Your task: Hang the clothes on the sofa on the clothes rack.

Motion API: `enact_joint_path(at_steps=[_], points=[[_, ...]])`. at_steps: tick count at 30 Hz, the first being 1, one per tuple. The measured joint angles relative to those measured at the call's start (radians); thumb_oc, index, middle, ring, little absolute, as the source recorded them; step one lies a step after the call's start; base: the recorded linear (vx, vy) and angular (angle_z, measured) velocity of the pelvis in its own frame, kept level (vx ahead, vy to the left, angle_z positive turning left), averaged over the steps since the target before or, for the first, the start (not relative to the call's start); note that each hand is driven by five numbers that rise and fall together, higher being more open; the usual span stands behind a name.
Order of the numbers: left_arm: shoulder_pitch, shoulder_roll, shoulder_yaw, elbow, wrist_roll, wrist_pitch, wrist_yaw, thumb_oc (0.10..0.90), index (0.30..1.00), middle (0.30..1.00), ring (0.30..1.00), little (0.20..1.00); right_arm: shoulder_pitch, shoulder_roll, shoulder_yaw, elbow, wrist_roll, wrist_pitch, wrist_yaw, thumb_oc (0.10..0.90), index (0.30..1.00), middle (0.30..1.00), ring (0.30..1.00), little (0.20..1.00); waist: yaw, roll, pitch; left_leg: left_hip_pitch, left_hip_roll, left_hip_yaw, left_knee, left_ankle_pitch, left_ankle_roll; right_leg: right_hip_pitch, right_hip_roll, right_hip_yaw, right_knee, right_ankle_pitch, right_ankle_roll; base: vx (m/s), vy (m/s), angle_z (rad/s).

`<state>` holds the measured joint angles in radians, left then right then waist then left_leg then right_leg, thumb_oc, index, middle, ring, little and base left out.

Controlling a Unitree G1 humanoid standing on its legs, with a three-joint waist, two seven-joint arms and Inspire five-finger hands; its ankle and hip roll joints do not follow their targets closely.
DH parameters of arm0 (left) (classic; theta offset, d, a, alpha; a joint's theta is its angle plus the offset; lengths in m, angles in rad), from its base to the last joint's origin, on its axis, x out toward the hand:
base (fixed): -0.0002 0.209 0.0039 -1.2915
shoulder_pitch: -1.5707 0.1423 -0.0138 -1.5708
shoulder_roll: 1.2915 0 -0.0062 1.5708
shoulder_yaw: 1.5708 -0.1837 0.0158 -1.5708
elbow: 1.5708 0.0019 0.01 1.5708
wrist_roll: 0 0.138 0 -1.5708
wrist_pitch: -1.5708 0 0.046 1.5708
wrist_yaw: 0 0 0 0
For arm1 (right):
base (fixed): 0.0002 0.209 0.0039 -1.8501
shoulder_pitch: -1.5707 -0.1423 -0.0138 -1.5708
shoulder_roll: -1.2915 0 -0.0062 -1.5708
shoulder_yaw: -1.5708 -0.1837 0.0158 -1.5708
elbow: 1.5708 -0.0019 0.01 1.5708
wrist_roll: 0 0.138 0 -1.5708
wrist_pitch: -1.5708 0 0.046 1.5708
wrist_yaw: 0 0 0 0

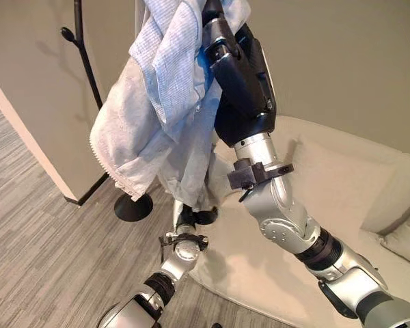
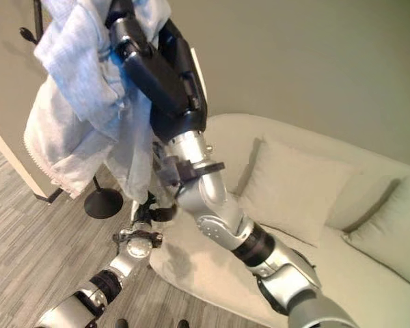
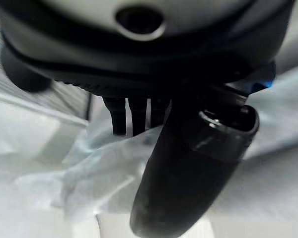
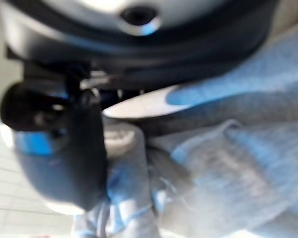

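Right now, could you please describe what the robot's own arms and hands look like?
Both arms are silver-grey metal with rounded joints and black ribbed collars. The right hand is a glossy black block with a blue glint and a dark bracket at its wrist. The left hand is dark as well.

No legible txt, labels or nos. anywhere.

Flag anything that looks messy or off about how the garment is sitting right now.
The light blue garment hangs bunched and twisted in a crumpled clump beside the black clothes rack, not spread out. The right hand is raised against its upper part, while the left hand is in the lower folds. The sofa looks normal.
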<state>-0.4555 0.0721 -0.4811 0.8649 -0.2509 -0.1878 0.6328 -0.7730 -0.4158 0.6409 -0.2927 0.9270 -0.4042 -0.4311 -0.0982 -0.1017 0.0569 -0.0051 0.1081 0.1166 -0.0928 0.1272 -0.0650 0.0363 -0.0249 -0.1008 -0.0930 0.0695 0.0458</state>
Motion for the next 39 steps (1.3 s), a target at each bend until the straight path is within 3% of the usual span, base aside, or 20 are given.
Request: enact_joint_path(at_steps=[4, 7, 10, 14, 16, 18, 19, 20, 21, 23, 24, 25, 28, 29, 30, 31, 34, 37, 38, 39], points=[[0.144, 0.08, 0.147, -0.211, -0.027, -0.003, 0.111, 0.4, 0.3, 0.3, 0.3, 0.3, 0.159, -0.067, -0.102, -0.076, -0.001, -0.052, 0.023, 0.4, 0.3, 0.3, 0.3, 0.3, 0.015, 0.034, -0.017, 0.019, 0.003, 0.021, -0.001, -0.01, 0.0, 0.009, 0.002, 0.02, 0.0, 0.0, 0.0, 0.03, -0.023, -0.14], [0.393, 0.263, 0.244, -0.647, 0.059, 0.004, 0.147, 0.4, 0.3, 0.3, 0.3, 0.3, 0.251, -0.215, -0.256, -0.073, -0.001, -0.065, 0.054, 0.4, 0.3, 0.3, 0.3, 0.3, 0.074, 0.044, -0.022, 0.023, 0.009, 0.008, -0.001, -0.015, -0.005, 0.022, 0.009, 0.005, 0.0, -0.005, -0.007, 0.03, -0.035, 0.14], [0.45, 0.411, 0.51, -0.731, 0.205, 0.004, 0.177, 0.4, 0.3, 0.3, 0.3, 0.3, 0.263, -0.422, -0.282, -0.066, 0.039, -0.066, 0.17, 0.4, 0.3, 0.3, 0.3, 0.3, 0.133, 0.045, -0.027, 0.021, 0.011, -0.019, -0.001, -0.023, -0.007, 0.035, 0.012, -0.022, 0.0, -0.012, -0.014, 0.01, -0.015, 0.27], [0.514, 0.54, 0.621, -0.821, 0.397, 0.004, 0.162, 0.4, 0.3, 0.3, 0.3, 0.3, 0.283, -0.573, -0.228, -0.068, 0.054, -0.025, 0.374, 0.4, 0.3, 0.3, 0.3, 0.3, 0.155, -0.006, -0.048, -0.021, 0.009, -0.05, -0.004, -0.026, -0.015, 0.018, 0.013, -0.05, 0.0, -0.018, -0.014, -0.05, 0.047, 0.24], [0.498, 0.528, 0.64, -0.842, 0.451, -0.007, 0.168, 0.4, 0.3, 0.3, 0.3, 0.3, 0.425, -0.493, -0.319, -0.067, 0.022, -0.014, 0.406, 0.4, 0.3, 0.3, 0.3, 0.3, 0.172, -0.036, -0.037, -0.071, 0.0, -0.08, 0.051, -0.019, -0.021, 0.004, 0.007, -0.086, 0.002, -0.023, -0.014, -0.12, 0.128, 0.64], [0.458, 0.518, 0.639, -0.835, 0.455, -0.014, 0.175, 0.4, 0.3, 0.3, 0.3, 0.3, 0.468, -0.432, -0.368, -0.053, -0.012, -0.003, 0.383, 0.4, 0.3, 0.3, 0.3, 0.3, 0.186, -0.069, 0.041, -0.207, 0.012, -0.133, 0.26, -0.132, -0.067, -0.013, -0.013, -0.111, 0.003, -0.007, -0.045, -0.05, 0.628, 0.45], [0.447, 0.527, 0.634, -0.818, 0.463, -0.018, 0.184, 0.4, 0.3, 0.3, 0.3, 0.3, 0.482, -0.371, -0.373, -0.035, -0.039, 0.0, 0.37, 0.4, 0.3, 0.3, 0.3, 0.3, 0.179, -0.09, 0.057, -0.25, 0.074, -0.145, 0.365, -0.167, -0.108, -0.017, -0.015, -0.109, 0.005, -0.004, -0.042, -0.01, 0.853, 0.24], [0.405, 0.528, 0.597, -0.748, 0.49, -0.026, 0.209, 0.4, 0.3, 0.3, 0.3, 0.3, 0.564, -0.287, -0.431, -0.042, -0.131, 0.008, 0.344, 0.4, 0.3, 0.3, 0.3, 0.3, 0.179, -0.077, 0.082, -0.256, 0.209, -0.091, 0.371, -0.2, -0.111, -0.011, -0.006, -0.118, 0.027, -0.016, -0.026, 0.0, 0.878, 0.3], [0.394, 0.522, 0.552, -0.711, 0.491, -0.024, 0.209, 0.4, 0.3, 0.3, 0.3, 0.3, 0.669, -0.217, -0.506, -0.051, -0.186, 0.008, 0.315, 0.4, 0.3, 0.3, 0.3, 0.3, 0.143, -0.027, 0.117, -0.19, 0.325, -0.034, 0.219, -0.186, -0.129, 0.005, -0.036, -0.135, 0.06, -0.036, 0.016, 0.03, 0.862, 0.58], [0.334, 0.447, 0.444, -0.67, 0.528, -0.046, 0.206, 0.4, 0.3, 0.3, 0.3, 0.3, 0.938, -0.122, -0.726, -0.127, -0.226, 0.017, 0.26, 0.4, 0.3, 0.3, 0.3, 0.3, 0.121, 0.05, 0.143, -0.149, 0.194, -0.018, 0.265, -0.181, -0.131, -0.004, -0.186, -0.141, 0.127, -0.033, 0.098, 0.01, 0.727, 0.57], [0.306, 0.442, 0.415, -0.682, 0.555, -0.047, 0.202, 0.4, 0.3, 0.3, 0.3, 0.3, 1.058, -0.03, -0.834, -0.161, -0.276, 0.036, 0.221, 0.4, 0.3, 0.3, 0.3, 0.3, 0.093, 0.033, 0.151, -0.18, 0.046, -0.057, 0.328, -0.155, -0.067, -0.034, -0.326, -0.147, 0.194, -0.031, 0.099, -0.04, 0.462, 0.17], [0.295, 0.477, 0.427, -0.69, 0.589, -0.05, 0.206, 0.4, 0.3, 0.3, 0.3, 0.3, 1.01, -0.008, -0.814, -0.153, -0.287, 0.063, 0.158, 0.4, 0.3, 0.3, 0.3, 0.3, 0.078, 0.021, 0.15, -0.185, -0.033, 0.003, 0.377, -0.189, -0.006, -0.084, -0.423, -0.153, 0.232, 0.058, 0.058, -0.06, 0.655, -0.4], [0.271, 0.586, 0.557, -0.716, 0.618, -0.048, 0.207, 0.4, 0.3, 0.3, 0.3, 0.3, 0.782, 0.001, -0.614, -0.158, -0.418, 0.071, 0.138, 0.4, 0.3, 0.3, 0.3, 0.3, 0.089, -0.011, 0.151, -0.2, -0.105, 0.121, 0.426, -0.238, 0.112, -0.155, -0.488, -0.307, 0.229, 0.334, 0.026, 0.0, 0.696, -0.72], [0.263, 0.557, 0.609, -0.73, 0.647, -0.05, 0.208, 0.4, 0.3, 0.3, 0.3, 0.3, 0.775, -0.004, -0.611, -0.184, -0.471, 0.075, 0.144, 0.4, 0.3, 0.3, 0.3, 0.3, 0.089, 0.004, 0.158, -0.163, -0.115, 0.103, 0.365, -0.212, 0.137, -0.187, -0.478, -0.299, 0.325, 0.244, 0.042, 0.02, 0.326, 0.0], [0.263, 0.532, 0.646, -0.752, 0.652, -0.05, 0.232, 0.4, 0.3, 0.3, 0.3, 0.3, 0.784, -0.028, -0.622, -0.202, -0.518, 0.066, 0.145, 0.4, 0.3, 0.3, 0.3, 0.3, 0.079, 0.021, 0.16, -0.08, -0.102, 0.097, 0.224, -0.142, 0.141, -0.214, -0.357, -0.235, 0.462, 0.014, 0.083, 0.01, 0.265, 0.14], [0.286, 0.535, 0.675, -0.773, 0.653, -0.05, 0.251, 0.4, 0.3, 0.3, 0.3, 0.3, 0.773, -0.07, -0.634, -0.195, -0.535, 0.06, 0.145, 0.4, 0.3, 0.3, 0.3, 0.3, 0.095, 0.019, 0.155, -0.018, -0.1, 0.106, 0.13, -0.107, 0.13, -0.219, -0.259, -0.221, 0.515, -0.064, 0.103, 0.0, 0.236, 0.06], [0.365, 0.502, 0.765, -0.842, 0.643, -0.051, 0.285, 0.4, 0.3, 0.3, 0.3, 0.3, 0.774, -0.116, -0.687, -0.19, -0.553, 0.011, 0.143, 0.4, 0.3, 0.3, 0.3, 0.3, 0.129, -0.028, 0.099, 0.021, -0.151, 0.141, 0.065, -0.102, 0.124, -0.237, -0.072, -0.265, 0.565, -0.193, 0.036, -0.01, 0.089, -0.21], [0.373, 0.463, 0.738, -0.82, 0.612, -0.049, 0.291, 0.4, 0.3, 0.3, 0.3, 0.3, 0.765, -0.136, -0.701, -0.191, -0.567, -0.013, 0.142, 0.4, 0.3, 0.3, 0.3, 0.3, 0.135, -0.026, 0.08, 0.011, -0.204, 0.131, 0.062, -0.102, 0.124, -0.215, -0.003, -0.228, 0.49, -0.217, 0.008, 0.06, 0.103, 0.07], [0.353, 0.423, 0.718, -0.79, 0.61, -0.051, 0.295, 0.4, 0.3, 0.3, 0.3, 0.3, 0.79, -0.167, -0.711, -0.189, -0.581, -0.013, 0.14, 0.4, 0.3, 0.3, 0.3, 0.3, 0.119, 0.002, 0.078, 0.008, -0.203, 0.104, 0.057, -0.12, 0.058, -0.209, 0.063, -0.116, 0.458, -0.221, -0.009, 0.04, 0.024, 0.7], [0.337, 0.421, 0.689, -0.743, 0.608, -0.051, 0.29, 0.4, 0.3, 0.3, 0.3, 0.3, 0.82, -0.167, -0.706, -0.185, -0.601, -0.006, 0.139, 0.4, 0.3, 0.3, 0.3, 0.3, 0.102, -0.03, 0.073, -0.031, -0.208, 0.119, 0.16, -0.237, -0.102, -0.182, 0.062, -0.029, 0.382, -0.157, -0.073, 0.04, 0.009, 1.13]])
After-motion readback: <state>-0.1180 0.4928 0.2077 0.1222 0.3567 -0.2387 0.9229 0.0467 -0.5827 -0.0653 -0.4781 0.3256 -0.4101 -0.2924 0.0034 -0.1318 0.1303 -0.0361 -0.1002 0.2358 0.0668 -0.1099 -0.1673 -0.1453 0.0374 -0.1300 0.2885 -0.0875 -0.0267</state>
